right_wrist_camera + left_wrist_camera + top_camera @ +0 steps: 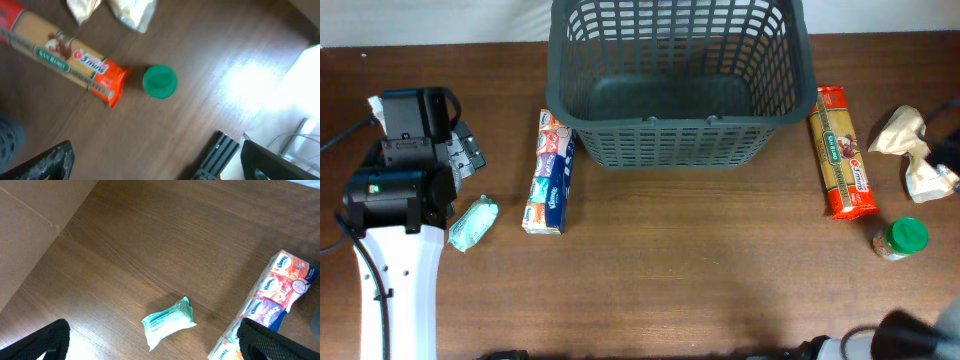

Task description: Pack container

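Observation:
The dark grey lattice basket (680,140) stands at the back centre of the table and looks empty. A Kleenex tissue multipack (550,172) lies left of it. A small teal wipes packet (473,223) lies further left. A red and yellow pasta packet (841,152), a crumpled beige bag (915,150) and a green-lidded jar (901,240) lie right of the basket. My left gripper (155,350) is open and empty above the wipes packet (169,321), with the tissue multipack (270,300) to its right. My right gripper (160,170) is open and empty, near the jar (159,81) and the pasta packet (65,60).
The left arm (405,180) stands at the table's left side. The right arm (920,335) is at the bottom right corner. A black metal rail (215,155) runs along the table edge near the right gripper. The beige bag (125,10) lies beyond the jar.

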Motion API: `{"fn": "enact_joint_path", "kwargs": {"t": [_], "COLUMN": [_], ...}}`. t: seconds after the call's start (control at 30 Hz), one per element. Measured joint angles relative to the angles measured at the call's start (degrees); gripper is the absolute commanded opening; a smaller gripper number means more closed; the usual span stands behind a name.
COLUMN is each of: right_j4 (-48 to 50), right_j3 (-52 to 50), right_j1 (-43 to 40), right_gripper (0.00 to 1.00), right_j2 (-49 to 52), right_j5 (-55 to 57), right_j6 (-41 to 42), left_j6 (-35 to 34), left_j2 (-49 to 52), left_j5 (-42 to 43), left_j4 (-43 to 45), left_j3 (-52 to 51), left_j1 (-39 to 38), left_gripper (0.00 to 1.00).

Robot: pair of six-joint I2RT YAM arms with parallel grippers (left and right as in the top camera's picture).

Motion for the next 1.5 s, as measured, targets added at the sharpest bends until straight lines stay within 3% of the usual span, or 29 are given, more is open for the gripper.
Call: {"fn": "enact_joint_path", "kwargs": {"t": [0.17, 0.43, 0.77, 1.03, 1.5], "right_j4": [6.34, 15.26, 18.03, 30.23, 34.69], "right_j3": [-3.45, -14.29, -24.09, -37.53, -38.25], "right_j1": [-6.1, -8.57, -8.87, -8.87, -8.87], "right_gripper": [0.99, 0.99, 0.99, 0.99, 0.99], "right_j2": [-5.09, -0.37, 0.98, 3.3, 7.87], "right_j5": [-3.39, -8.85, -9.57, -10.21, -13.27], "right_j6": [-4.55, -12.17, -7.8, -7.65, -5.55], "left_j6": [0.0, 0.0, 0.0, 0.02, 0.0], "left_j2": [0.0, 0.0, 0.0, 0.0, 0.0], "left_j5": [0.0, 0.0, 0.0, 0.0, 0.0], "left_j4": [0.02, 0.0, 0.0, 0.02, 0.02], "left_j3": [0.0, 0.0, 0.0, 0.0, 0.0], "left_j1": [0.0, 0.0, 0.0, 0.0, 0.0], "left_gripper": [1.0, 1.0, 1.0, 1.0, 1.0]}}
